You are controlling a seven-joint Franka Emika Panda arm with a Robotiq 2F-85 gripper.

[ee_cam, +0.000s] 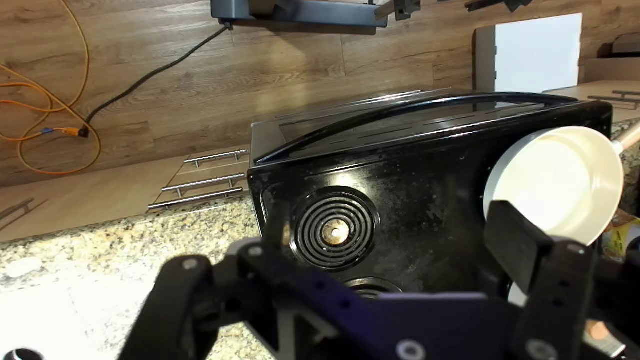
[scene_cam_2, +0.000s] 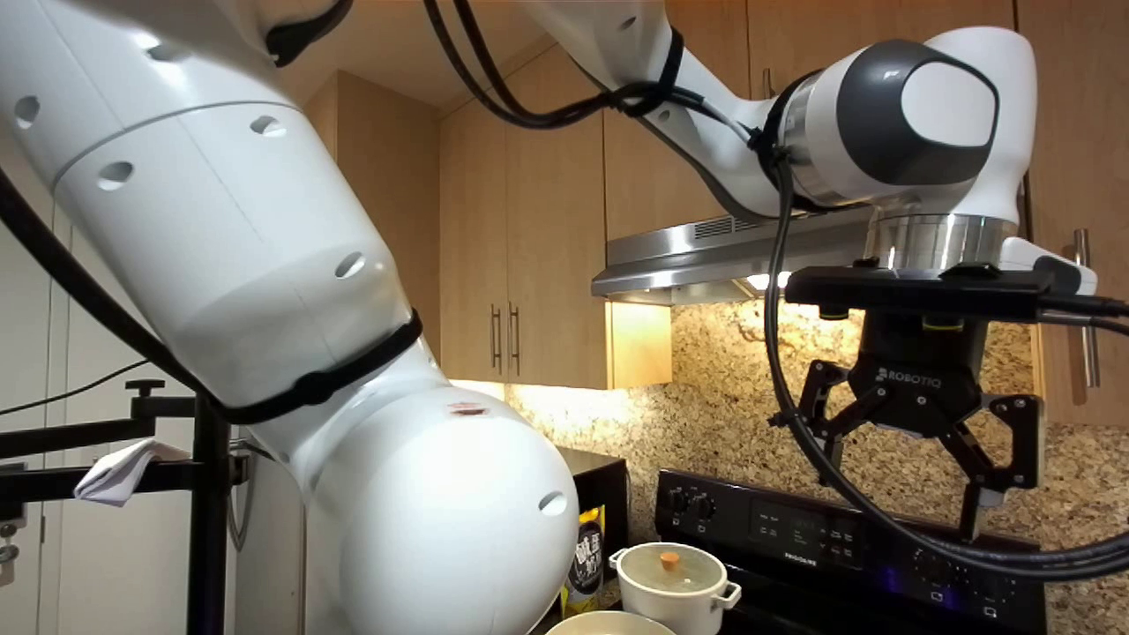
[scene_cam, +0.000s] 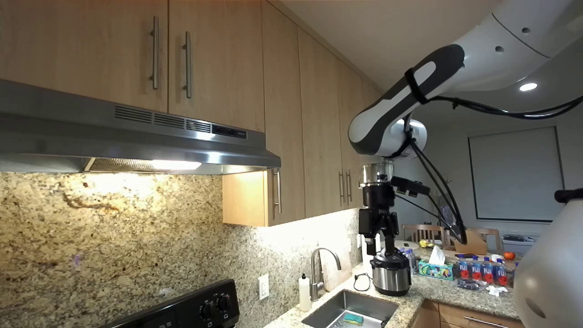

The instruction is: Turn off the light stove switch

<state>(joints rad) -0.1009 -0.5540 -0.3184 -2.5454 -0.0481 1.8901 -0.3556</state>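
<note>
Kitchen: wood cabinets (scene_cam: 214, 59) above and beside the range hood (scene_cam: 127, 139); granite backsplash (scene_cam: 136, 237) below it. Franka arm (scene_cam: 473, 68), white: right of the hood in an exterior view. Coil-burner electric stove (ee_cam: 430, 200), black: below the hood. Robotiq gripper (ee_cam: 392, 220), black: pointing down, lower than the hood and apart from it in both exterior views; fingers (ee_cam: 512, 242) well apart. Cream frying pan (ee_cam: 555, 185) and lidded pot (scene_cam_2: 666, 595): both lower than the hood. Hood light (scene_cam: 176, 165): lit, on the hood's underside. Switch panel (scene_cam: 229, 131), dark: on the hood's front face; individual switches too small to make out.
</note>
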